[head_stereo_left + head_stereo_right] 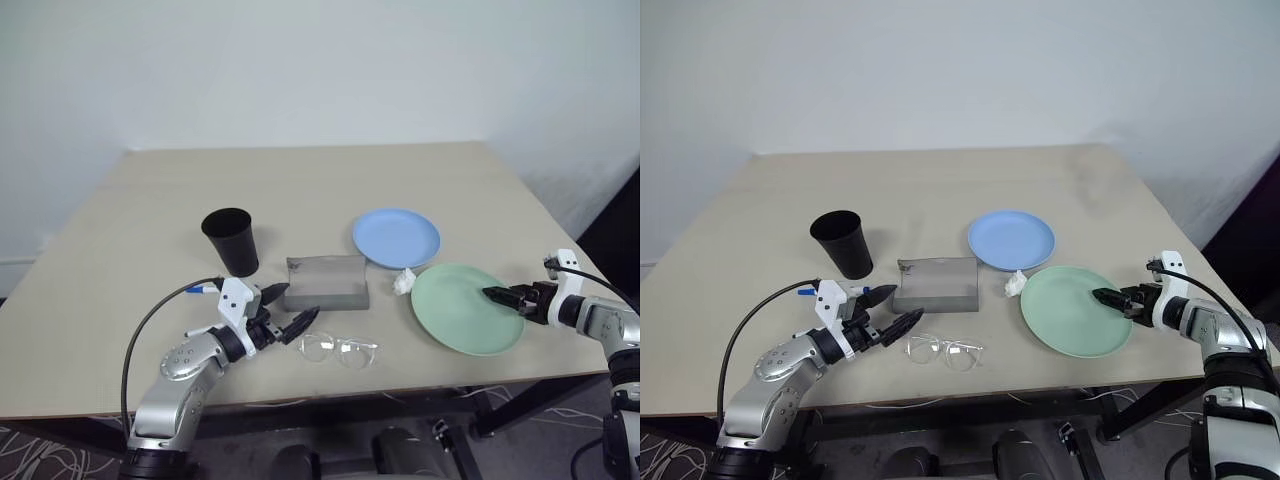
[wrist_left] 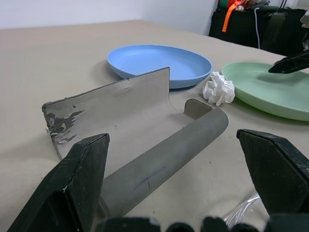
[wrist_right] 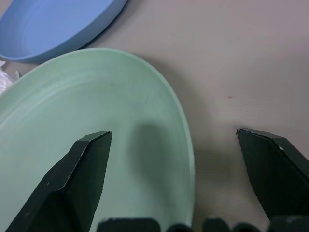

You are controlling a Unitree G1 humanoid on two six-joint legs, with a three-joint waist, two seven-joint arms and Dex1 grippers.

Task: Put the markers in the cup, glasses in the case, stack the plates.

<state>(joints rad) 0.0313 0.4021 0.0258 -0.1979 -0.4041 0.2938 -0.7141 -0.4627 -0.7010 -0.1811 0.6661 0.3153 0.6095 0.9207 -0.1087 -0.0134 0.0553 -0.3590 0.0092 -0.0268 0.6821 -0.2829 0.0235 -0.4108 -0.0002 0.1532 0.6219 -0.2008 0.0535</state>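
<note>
So, all placed rel. to the case.
Case: grey case (image 1: 328, 281) lies open mid-worktop (image 1: 150, 200), lid flap up on its far side; flap's inner face scuffed at one corner.
Cup: black cup (image 1: 231, 240) upright, just beside the case on its left, slightly further back; not touching.
Markers: one blue-capped marker (image 1: 201, 289) seen left of the case, near-side of the cup, partly hidden behind L wrist; can't tell if more.
Glasses: clear glasses (image 1: 338, 349) flat on the worktop, just in front of the case, toward the near edge, apart from it.
Blue plate: light blue plate (image 1: 396, 238) right of the case and a bit further back, close by.
Green plate: mint green plate (image 1: 467, 307) right of the case, nearer the front edge than the blue one; rims near each other, not stacked.
White lump: crumpled white wad (image 1: 404, 283) just right of the case, between it and the two plates.
L tool: left tool (image 1: 287, 310) at the case's front-left corner, fingers spread wide, nothing between them.
R tool: right tool (image 3: 188, 179) well right of the case, jaws wide apart astride the green plate's right rim, one finger (image 3: 77, 181) over the plate, the other over bare worktop; not clamped on it.
</note>
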